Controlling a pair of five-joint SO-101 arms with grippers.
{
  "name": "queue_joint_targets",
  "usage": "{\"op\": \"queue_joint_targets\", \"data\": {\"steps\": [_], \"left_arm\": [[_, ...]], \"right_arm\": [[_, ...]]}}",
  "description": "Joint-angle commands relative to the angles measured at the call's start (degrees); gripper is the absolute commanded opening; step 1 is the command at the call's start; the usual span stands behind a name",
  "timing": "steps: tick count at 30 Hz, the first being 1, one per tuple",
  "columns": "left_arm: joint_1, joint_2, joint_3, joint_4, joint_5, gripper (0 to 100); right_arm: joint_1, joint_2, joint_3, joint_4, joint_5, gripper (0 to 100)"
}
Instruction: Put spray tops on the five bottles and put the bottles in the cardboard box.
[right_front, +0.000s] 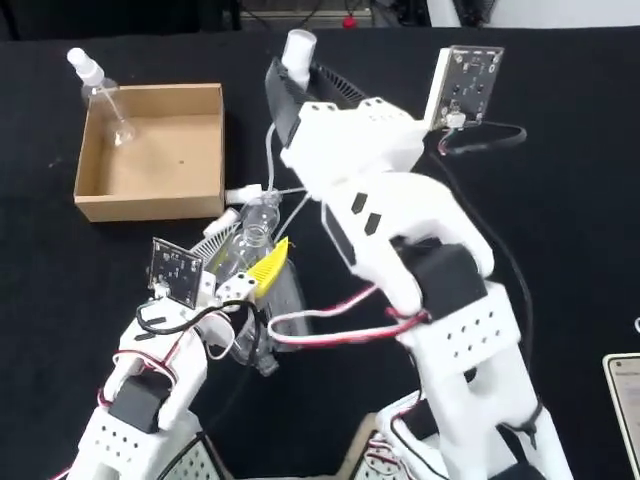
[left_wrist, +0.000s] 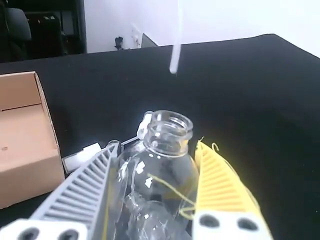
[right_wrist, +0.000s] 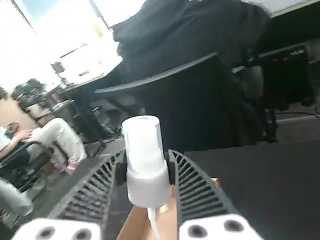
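Gripping the open bottle (left_wrist: 167, 165) near the middle of the surface (right_front: 570, 200), the left fingers (left_wrist: 87, 185) hold its body tilted upward; the right fingers (right_wrist: 192, 187) clamp a spray top (right_wrist: 144, 165) above it, its tube (left_wrist: 175, 50) end hanging apart from the mouth, seemingly close to the neck's line. The cardboard box (right_front: 150, 205) sits far left
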Motion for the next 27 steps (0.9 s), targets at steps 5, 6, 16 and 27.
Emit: {"op": "queue_joint_targets", "data": {"steps": [5,6,16,27], "left_arm": [[-0.6,-0.5,-1.2,-1.1,0.3,8],[-0.6,-0.5,-1.2,-1.1,0.3,8],[-0.1,-0.5,-1.2,-1.0,0.3,8],[-0.4,-0.5,-0.9,-1.1,0.2,8]], "right_arm": [[-3.9,-8.3,0.3,3.3,-0.1,2.1],[-3.9,-8.4,0.7,3.3,-0.1,2.1],[-2.2,-8.6,4.8,1.1,0.0,2.0],[-1.8,-8.6,16.4,-13.2,0.0,1.8]]}}
